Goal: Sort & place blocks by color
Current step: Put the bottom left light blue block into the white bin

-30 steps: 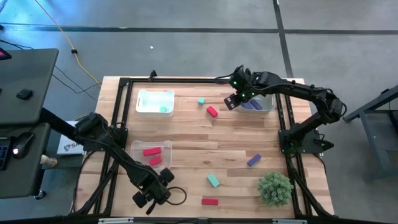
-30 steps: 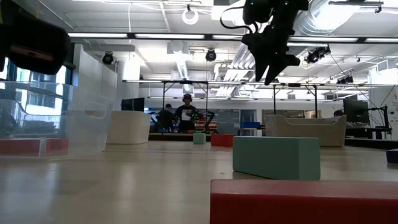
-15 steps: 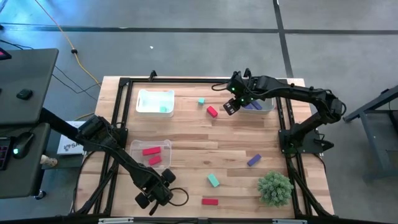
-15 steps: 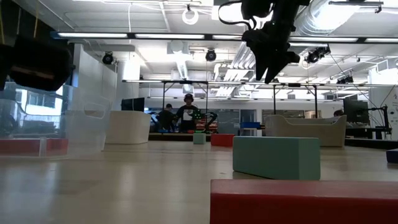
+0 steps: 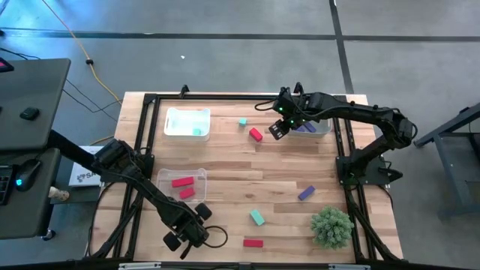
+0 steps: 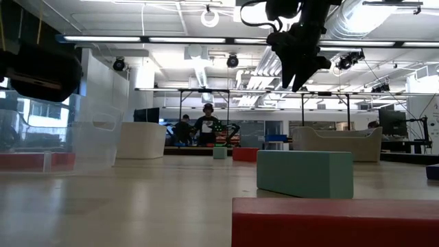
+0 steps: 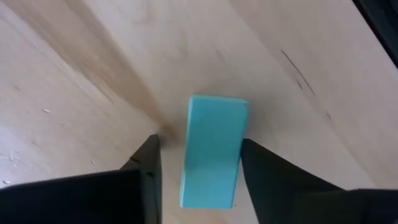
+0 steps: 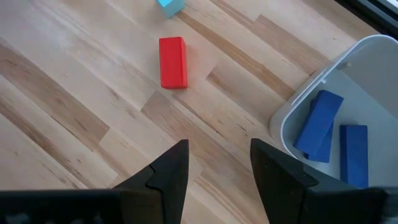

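Observation:
My left gripper (image 5: 185,235) is open near the table's near edge, left of centre. Its fingers stand on either side of a teal block (image 7: 213,152) that lies along them; the high view hides this block under the gripper. My right gripper (image 5: 277,129) is open and empty above the table, between a red block (image 5: 256,134) and the far-right tray (image 5: 319,129). The right wrist view shows that red block (image 8: 173,62) lying flat and three purple-blue blocks (image 8: 329,127) in the tray. Loose teal (image 5: 257,217), red (image 5: 253,242) and purple (image 5: 306,193) blocks lie near the near edge. My left gripper's fingers lie along the teal block's two long sides. One finger (image 7: 261,177) stands right against one long side (image 7: 239,149), and the other finger (image 7: 149,168) stands a little apart from the block. Whether the gripper touches the block, I cannot tell.
A clear tray (image 5: 182,187) with red blocks stands left of centre. A white tray (image 5: 187,122) with a teal block stands at the far left. A small teal block (image 5: 242,121) lies at the far middle. A spiky green plant (image 5: 331,226) stands at the near right.
My right gripper has gone a little away from the far-right tray, toward the red block and the near edge, staying open. My left gripper has shifted slightly and shows lower in the low view.

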You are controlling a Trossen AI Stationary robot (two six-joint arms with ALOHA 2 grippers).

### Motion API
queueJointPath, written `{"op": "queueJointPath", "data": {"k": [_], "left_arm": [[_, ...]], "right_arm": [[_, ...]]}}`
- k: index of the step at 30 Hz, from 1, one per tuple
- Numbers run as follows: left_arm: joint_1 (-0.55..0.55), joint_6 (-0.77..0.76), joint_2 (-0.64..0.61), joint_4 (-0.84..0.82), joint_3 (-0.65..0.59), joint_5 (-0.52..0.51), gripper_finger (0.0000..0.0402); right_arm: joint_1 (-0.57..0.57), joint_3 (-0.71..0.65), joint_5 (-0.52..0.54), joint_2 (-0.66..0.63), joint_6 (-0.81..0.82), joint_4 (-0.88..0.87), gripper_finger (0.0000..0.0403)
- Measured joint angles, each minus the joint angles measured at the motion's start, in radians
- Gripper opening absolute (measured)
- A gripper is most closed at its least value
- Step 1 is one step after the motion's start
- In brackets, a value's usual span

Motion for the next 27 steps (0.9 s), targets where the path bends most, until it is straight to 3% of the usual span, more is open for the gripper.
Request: {"op": "queueJointPath", "data": {"k": [6,17,27], "left_arm": [[0.000,-0.026,0.000,0.005,0.000,0.018,0.0077],[-0.002,-0.163,-0.007,0.106,-0.071,-0.024,0.0064],[-0.001,-0.158,-0.015,0.111,-0.073,-0.005,0.0005]], "right_arm": [[0.000,0.000,0.000,0.000,0.000,0.000,0.0161],[0.000,0.000,0.011,0.000,0.000,0.000,0.0161],[0.000,0.000,0.010,0.000,0.000,0.000,0.0161]]}}
